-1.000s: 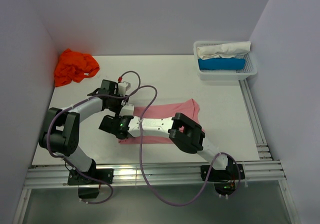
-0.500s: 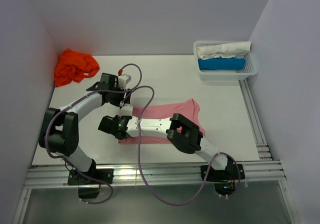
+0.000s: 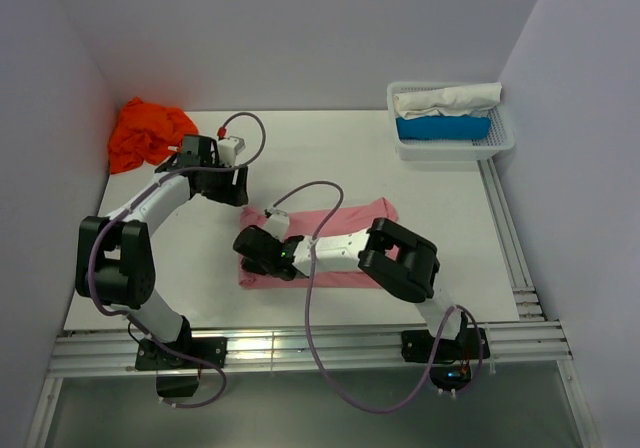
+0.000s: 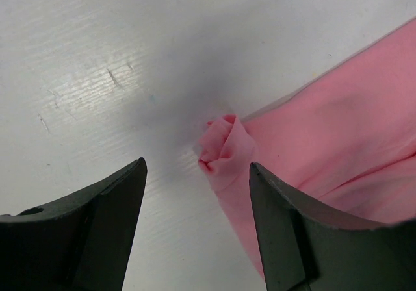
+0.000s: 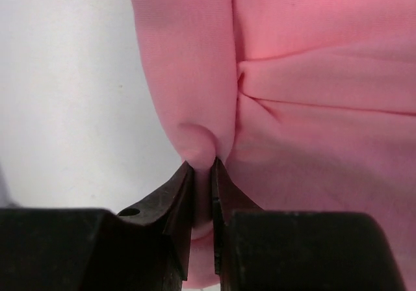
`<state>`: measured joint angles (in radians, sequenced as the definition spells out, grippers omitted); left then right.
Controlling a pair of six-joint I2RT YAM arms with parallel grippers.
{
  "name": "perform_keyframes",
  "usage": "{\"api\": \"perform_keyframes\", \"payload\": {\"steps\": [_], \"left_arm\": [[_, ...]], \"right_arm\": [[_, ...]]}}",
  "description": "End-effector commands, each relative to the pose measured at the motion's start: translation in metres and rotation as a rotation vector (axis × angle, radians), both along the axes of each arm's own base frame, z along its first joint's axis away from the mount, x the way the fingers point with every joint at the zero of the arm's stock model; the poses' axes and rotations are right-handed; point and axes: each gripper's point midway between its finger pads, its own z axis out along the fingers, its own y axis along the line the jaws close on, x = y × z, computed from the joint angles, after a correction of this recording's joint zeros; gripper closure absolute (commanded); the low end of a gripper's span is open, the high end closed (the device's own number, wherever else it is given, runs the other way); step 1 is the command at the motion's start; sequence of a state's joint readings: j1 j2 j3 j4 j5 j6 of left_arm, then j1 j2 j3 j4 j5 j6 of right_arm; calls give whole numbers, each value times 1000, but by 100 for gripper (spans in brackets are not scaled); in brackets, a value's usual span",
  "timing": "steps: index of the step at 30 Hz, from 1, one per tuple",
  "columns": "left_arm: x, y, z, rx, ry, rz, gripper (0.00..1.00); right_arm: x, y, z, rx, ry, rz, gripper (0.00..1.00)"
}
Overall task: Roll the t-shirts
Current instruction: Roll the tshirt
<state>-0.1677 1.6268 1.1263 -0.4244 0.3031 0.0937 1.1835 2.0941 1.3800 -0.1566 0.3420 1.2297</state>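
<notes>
Pinching is confirmed at the right gripper (image 3: 250,255): in the right wrist view its fingers (image 5: 182,193) are nearly together, clamped on a small raised fold of the pink shirt (image 5: 312,57).

The pink shirt (image 3: 350,216) is laid out as a flat folded strip on the counter (image 3: 330,158), around the middle and nearer the near edge than the far one. Its long side runs left to right. The grip is at the strip's left end, and the right arm is stretched across the strip from the near right.

The left gripper (image 3: 232,183) is held over bare counter, just beyond the strip's far-left corner. In the left wrist view the fingers (image 4: 97,219) are wide apart with nothing between them. A small curled-up corner of the pink cloth (image 4: 224,148) is seen just ahead of the gap, lying on the counter and touched by neither finger.

The orange shirt (image 3: 145,133) is bunched in a heap in the far-left corner, well apart from both grippers.

A white basket (image 3: 505,143) is set in the far-right corner. Two cloth rolls are held in it: a white roll (image 3: 445,98) toward the far side and a blue roll (image 3: 442,128) nearer.
</notes>
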Motion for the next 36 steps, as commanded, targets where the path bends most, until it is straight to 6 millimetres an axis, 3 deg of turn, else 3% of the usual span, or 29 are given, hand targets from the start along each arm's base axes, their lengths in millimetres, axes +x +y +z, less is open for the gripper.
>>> {"api": "perform_keyframes", "payload": {"steps": [1,2,4,5,6,7,8,10,11,12,19,26,31,36], "left_arm": [[-5,-2,14,-28,-19,-46,30],[-7,-2,15,-29,-21,-52,30],[-14,-2,8,-31,-4,-61,30],[-16,-1,6,-32,0,-64,30],[-19,-3,5,-39,1,-72,30],[-23,-3,0,-40,15,-74,30],[-24,-4,-3,-44,18,-77,30],[-30,-5,-11,-53,38,-83,30],[-31,-6,-14,-58,46,-83,30],[-33,-7,-17,-64,52,-89,30],[-42,-18,-39,-100,89,-108,31],[-20,-13,-53,-51,71,-22,39],[-2,-5,-47,-26,19,16,45],[13,-3,-38,-19,-8,30,49]], "right_arm": [[4,24,32,283,8,28,85],[4,15,22,287,22,18,85],[5,21,37,407,24,20,85],[2,12,26,417,42,12,85],[5,10,27,454,43,2,85],[6,16,41,548,41,7,85],[3,8,30,554,57,-3,85],[6,9,40,652,57,-16,84],[3,4,30,658,78,-17,84],[5,6,38,714,65,-14,84],[2,2,26,784,115,-32,83],[-2,-6,14,751,131,-51,86],[-4,-11,5,727,145,-66,94],[-8,-13,-3,718,163,-71,95]]}}
